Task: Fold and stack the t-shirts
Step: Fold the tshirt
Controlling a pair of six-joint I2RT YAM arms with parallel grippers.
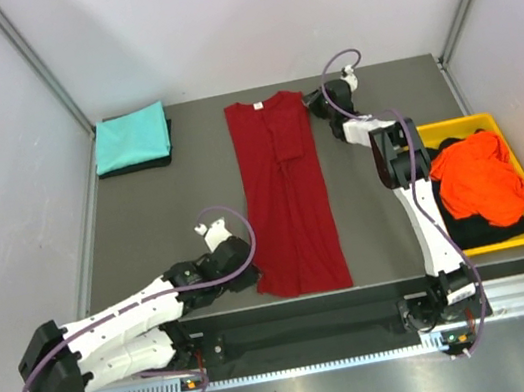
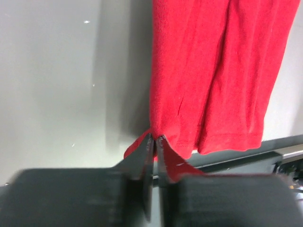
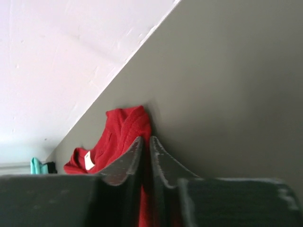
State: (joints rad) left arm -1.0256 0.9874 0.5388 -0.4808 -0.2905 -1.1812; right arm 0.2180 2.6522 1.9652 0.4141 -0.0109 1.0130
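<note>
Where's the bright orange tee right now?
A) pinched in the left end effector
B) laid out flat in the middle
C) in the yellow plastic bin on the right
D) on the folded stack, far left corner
C: the bright orange cloth t-shirt lies crumpled in the yellow plastic bin on the right. The long dark red cloth t-shirt is the one laid out in the middle.

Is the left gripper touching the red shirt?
Touching. The left wrist view shows the left gripper shut on a bottom corner of the red shirt.
</note>
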